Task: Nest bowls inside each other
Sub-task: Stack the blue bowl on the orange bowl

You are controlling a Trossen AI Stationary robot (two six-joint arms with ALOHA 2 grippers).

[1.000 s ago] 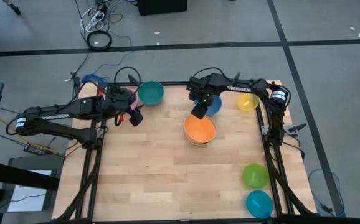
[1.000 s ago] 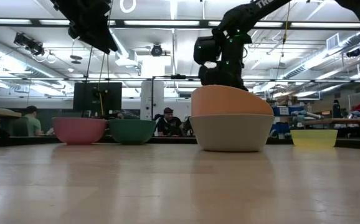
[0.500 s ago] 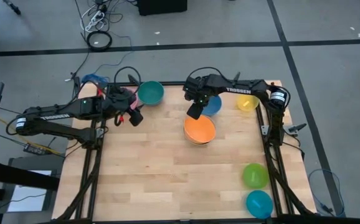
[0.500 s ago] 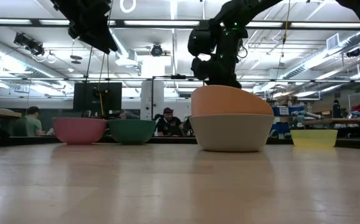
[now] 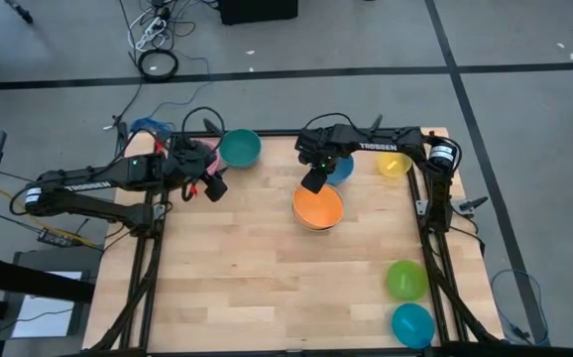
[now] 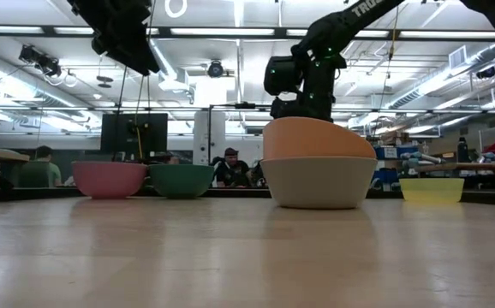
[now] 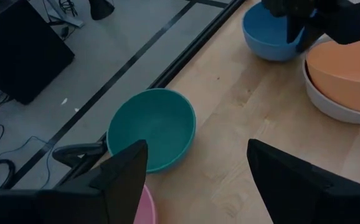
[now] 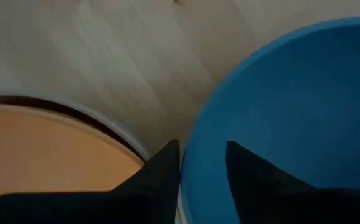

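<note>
An orange bowl point(image 5: 318, 204) sits tilted inside a grey-white bowl point(image 6: 320, 181) at mid-table. Just behind it stands a blue bowl point(image 5: 342, 169). My right gripper point(image 5: 313, 179) points down over that bowl's rim on the side nearest the orange bowl. It is open, one finger inside the rim and one outside point(image 8: 202, 171). My left gripper point(image 5: 214, 185) hangs open and empty above the table's far left. A teal bowl point(image 5: 239, 149) and a pink bowl point(image 6: 109, 178) stand there side by side on the table. My right gripper stands astride the blue bowl's rim point(image 8: 185, 163) from above, one finger point(image 8: 161, 171) outside the wall and the other point(image 8: 248, 168) inside the hollow. The bowl stands upright on the table. Whether either finger touches the wall, I cannot tell.
A yellow bowl point(image 5: 394, 164) stands at the far right. A lime green bowl point(image 5: 405, 280) and a cyan bowl point(image 5: 412, 324) stand by the near right corner. Bare wood lies across the middle and near left of the table. People sit in the room beyond.
My right gripper rose a little and shifted toward the table's left, then came back down onto the blue bowl's rim behind the orange bowl. The bowls have kept their places.
</note>
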